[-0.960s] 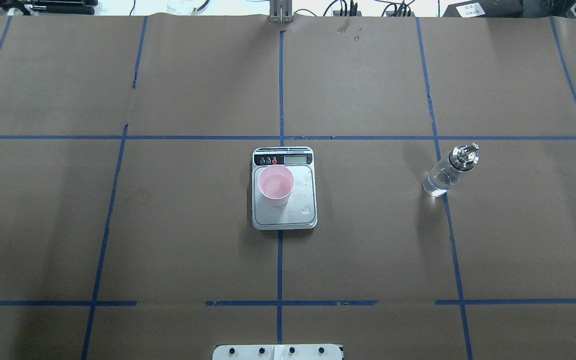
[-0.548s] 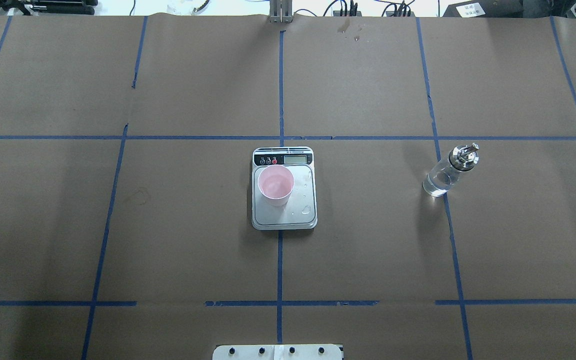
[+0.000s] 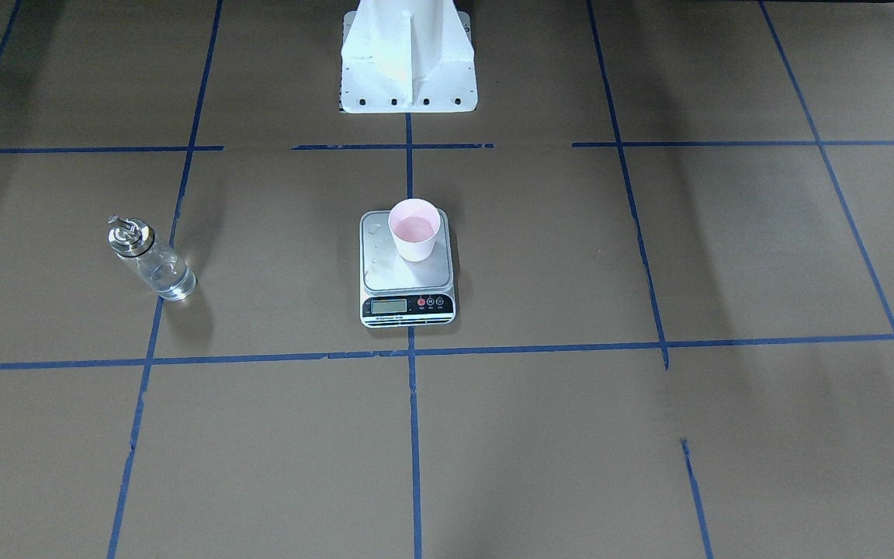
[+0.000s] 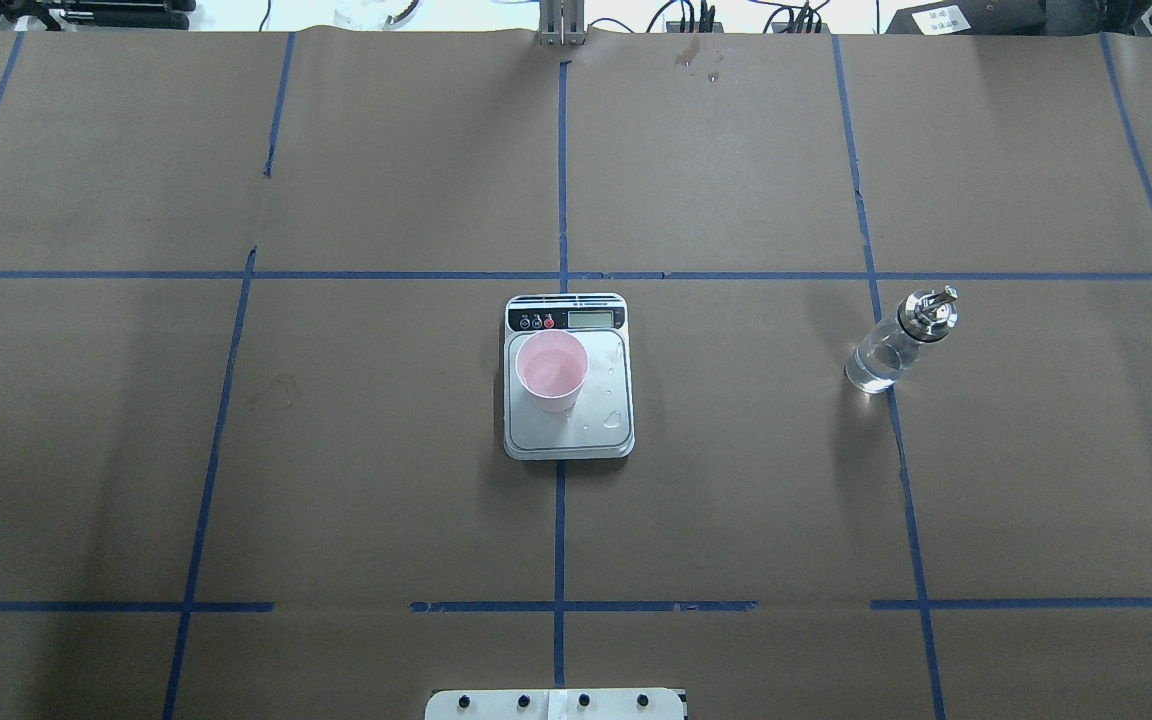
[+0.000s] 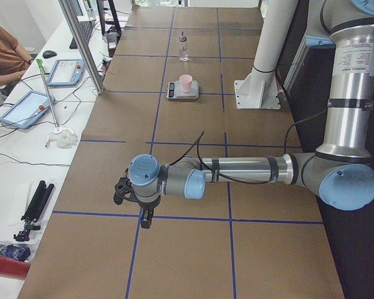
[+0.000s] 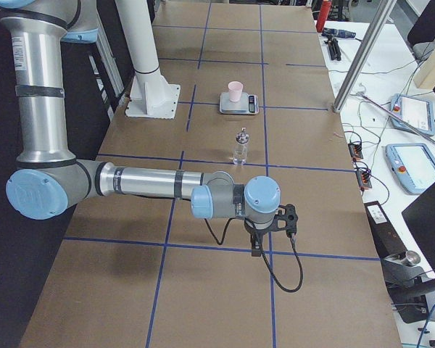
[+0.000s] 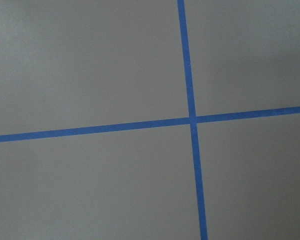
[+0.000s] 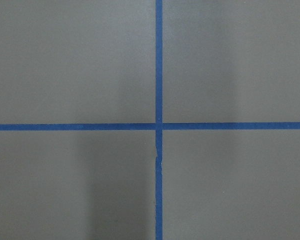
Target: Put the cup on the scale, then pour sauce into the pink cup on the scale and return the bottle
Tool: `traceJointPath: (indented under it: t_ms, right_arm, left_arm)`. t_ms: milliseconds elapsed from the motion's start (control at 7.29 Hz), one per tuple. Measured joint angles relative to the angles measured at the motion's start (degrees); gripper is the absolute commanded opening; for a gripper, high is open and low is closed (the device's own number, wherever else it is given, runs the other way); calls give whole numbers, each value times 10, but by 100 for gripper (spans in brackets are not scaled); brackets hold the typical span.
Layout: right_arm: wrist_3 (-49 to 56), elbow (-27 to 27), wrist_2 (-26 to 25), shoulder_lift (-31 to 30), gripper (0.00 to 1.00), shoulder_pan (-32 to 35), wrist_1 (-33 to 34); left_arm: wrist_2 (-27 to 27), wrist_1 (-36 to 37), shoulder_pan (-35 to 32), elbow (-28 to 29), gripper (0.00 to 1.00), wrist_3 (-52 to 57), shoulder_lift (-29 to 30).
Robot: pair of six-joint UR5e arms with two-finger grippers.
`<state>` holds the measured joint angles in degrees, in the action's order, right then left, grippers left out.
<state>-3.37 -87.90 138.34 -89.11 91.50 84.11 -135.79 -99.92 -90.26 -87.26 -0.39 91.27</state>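
Note:
The pink cup (image 4: 551, 368) stands upright on the left part of the silver scale (image 4: 568, 445) at the table's middle; it also shows in the front view (image 3: 414, 229). The clear bottle (image 4: 886, 355) with a metal spout stands upright to the right of the scale, holding clear sauce (image 3: 168, 281). Both arms are far from these things. The left gripper (image 5: 146, 219) shows only in the exterior left view and the right gripper (image 6: 256, 249) only in the exterior right view, each over a blue tape cross. Both are open.
Water drops (image 4: 614, 418) lie on the scale's platform. The white robot base (image 3: 408, 70) stands at the table's near edge. Blue tape lines (image 4: 560, 180) grid the brown paper. Tablets (image 5: 25, 106) and a metal post (image 5: 81, 43) are on the operators' side.

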Motion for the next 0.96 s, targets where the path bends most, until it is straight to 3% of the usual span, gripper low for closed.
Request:
traceJointPath:
  t_ms: [960]
  right_arm:
    - [0,3,-5,1,100,0,-1]
  left_arm:
    - [2,-1,-1,-16,100,-1,0]
